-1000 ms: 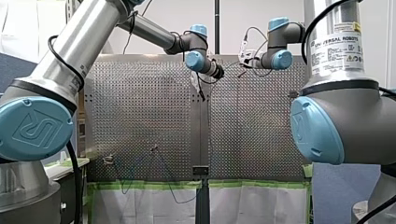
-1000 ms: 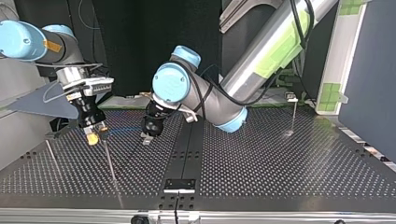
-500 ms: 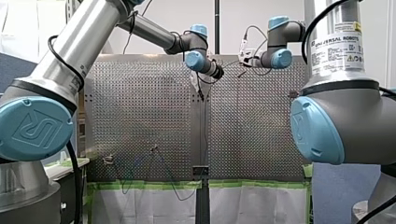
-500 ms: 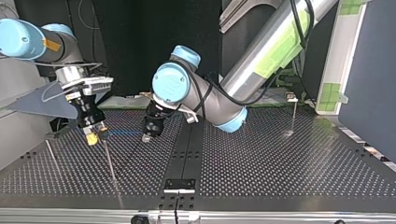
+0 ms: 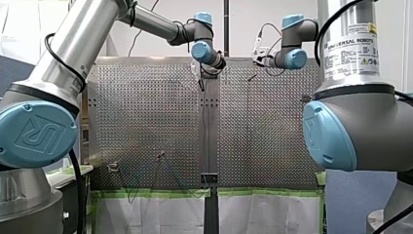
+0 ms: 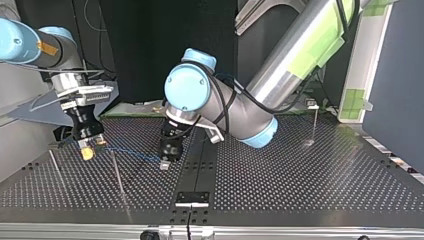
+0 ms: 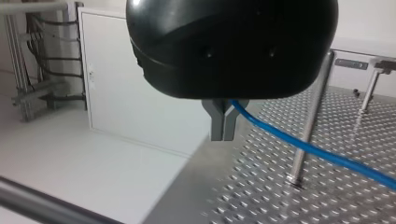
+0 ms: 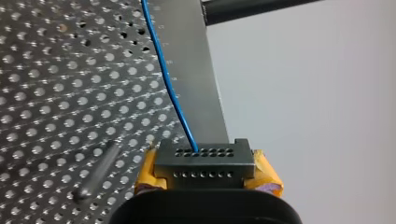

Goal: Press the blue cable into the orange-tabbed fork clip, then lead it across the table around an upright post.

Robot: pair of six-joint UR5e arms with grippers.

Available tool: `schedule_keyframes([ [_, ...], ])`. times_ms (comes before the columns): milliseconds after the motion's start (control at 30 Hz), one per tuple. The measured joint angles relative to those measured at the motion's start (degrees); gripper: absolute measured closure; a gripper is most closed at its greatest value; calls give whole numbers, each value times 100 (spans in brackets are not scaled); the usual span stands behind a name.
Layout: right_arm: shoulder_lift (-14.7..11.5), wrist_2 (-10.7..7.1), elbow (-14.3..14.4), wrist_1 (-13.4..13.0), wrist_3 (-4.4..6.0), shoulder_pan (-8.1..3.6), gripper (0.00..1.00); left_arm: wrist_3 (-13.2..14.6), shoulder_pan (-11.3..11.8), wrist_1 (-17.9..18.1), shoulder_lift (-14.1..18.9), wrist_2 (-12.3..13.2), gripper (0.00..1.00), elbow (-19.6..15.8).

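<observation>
- Front view: my left arm has carried its wrist further up the view and a little leftward since half a second ago, so the left pincer now hangs over the far part of the bench. Its grip cannot be read here. My right arm has hardly shifted.
- Top view: the left pincer has come down the view, toward the camera, and the right pincer has slid to the view's left. The blue cable is now drawn out as a sloping line between them. It passes just by the top of a thin upright post, on which side I cannot tell. I judge the leading leg is under way. I cannot pick out the fork clip, so whether the cable is seated stays unconfirmed.
- Left wrist view: the metal fingers are clenched on the blue cable, which runs away over the bench and crosses in front of a post.
- Right wrist view: the right pincer, flanked by yellow pads, looks clamped on the cable, which rises from its tip across the bench.
</observation>
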Motion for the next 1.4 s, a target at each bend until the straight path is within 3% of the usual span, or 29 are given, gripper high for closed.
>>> schedule_keyframes([
  [133,6,54,-17,-81,166,-40,100,-17,-9,5,1,87,100,99],
  [467,35,236,-142,-96,373,-179,100,-547,13,15,-4,493,100,321],
  [800,177,399,-518,-14,546,-293,100,-1026,22,1,-133,602,100,610],
  [1033,329,495,-605,14,580,-374,100,-1187,-55,-94,-519,738,100,960],
  [1400,588,681,-646,-15,545,-538,100,-1475,-65,63,-803,969,100,1027],
])
